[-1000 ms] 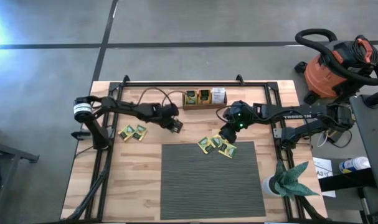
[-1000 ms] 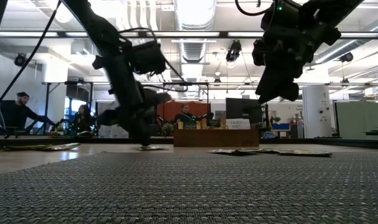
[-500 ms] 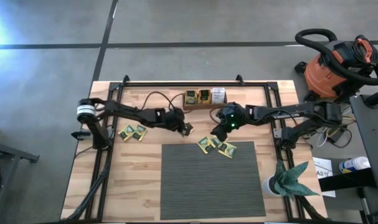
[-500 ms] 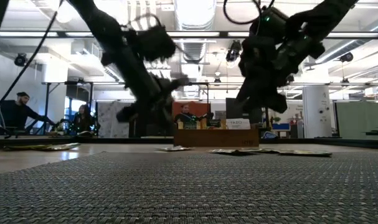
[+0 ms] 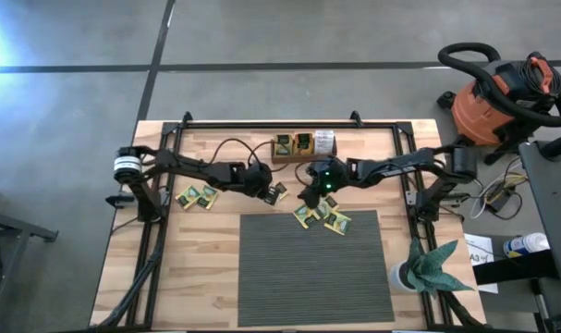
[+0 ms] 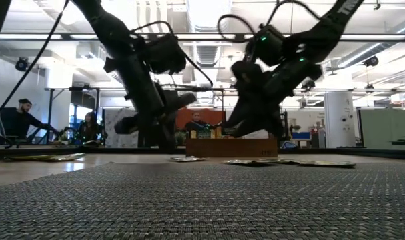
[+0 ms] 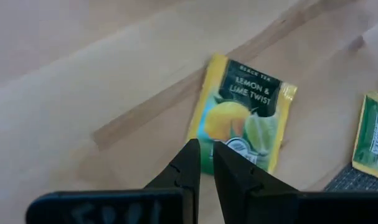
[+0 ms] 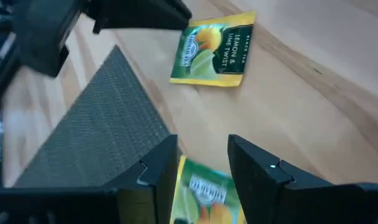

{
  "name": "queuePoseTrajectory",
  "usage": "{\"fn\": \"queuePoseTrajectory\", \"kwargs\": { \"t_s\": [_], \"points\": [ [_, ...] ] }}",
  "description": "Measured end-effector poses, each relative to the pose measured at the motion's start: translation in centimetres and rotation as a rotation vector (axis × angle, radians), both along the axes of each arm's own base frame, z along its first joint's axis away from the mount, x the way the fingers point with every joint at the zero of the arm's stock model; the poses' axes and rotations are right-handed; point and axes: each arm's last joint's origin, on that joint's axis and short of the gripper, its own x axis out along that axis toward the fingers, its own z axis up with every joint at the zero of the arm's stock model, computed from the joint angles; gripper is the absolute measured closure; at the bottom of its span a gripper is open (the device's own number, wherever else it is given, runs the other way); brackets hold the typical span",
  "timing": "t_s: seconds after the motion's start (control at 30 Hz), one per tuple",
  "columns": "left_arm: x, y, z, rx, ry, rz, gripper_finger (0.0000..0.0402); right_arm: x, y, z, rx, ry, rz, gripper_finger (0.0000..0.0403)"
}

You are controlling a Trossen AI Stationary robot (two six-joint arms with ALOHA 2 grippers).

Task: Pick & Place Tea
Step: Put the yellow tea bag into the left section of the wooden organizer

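On the table: six loose tea sachets (image 5: 277, 192), left gripper (image 7: 203, 163) nearly closed, empty; right gripper (image 8: 203, 155) spread, empty.

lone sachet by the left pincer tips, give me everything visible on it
The lone sachet is a flat square packet that looks like glossy paper or foil, with yellow edges, a dark green top panel reading "LEMON & LIME TWIST", and lemon and lime artwork below. It lies flat on the bare wooden table, between the tray and the grey mat, apart from the other sachets. The left pincer, nearly shut, sits just over its edge; whether they touch is unclear.
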Motion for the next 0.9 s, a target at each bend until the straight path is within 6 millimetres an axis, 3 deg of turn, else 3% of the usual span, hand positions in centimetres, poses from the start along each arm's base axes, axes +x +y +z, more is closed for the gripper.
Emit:
{"fn": "queuePoseTrajectory", "kwargs": {
  "t_s": [0.37,0.63,0.9],
  "points": [
    [1.0,-0.7,-2.1,-0.079,0.009,-0.035,0.0362,4.1,-1.6,-1.3,-0.092,0.132,-0.042,0.0259],
    [1.1,-0.8,-2.3,-0.081,0.001,-0.033,0.0362,5.3,-2.1,-2.8,0.043,0.201,-0.056,0.0211],
    [1.4,-0.8,-2.2,-0.082,-0.032,-0.032,0.0362,5.8,-2.5,-2.8,0.086,0.204,-0.079,0.0184]
  ]
}}
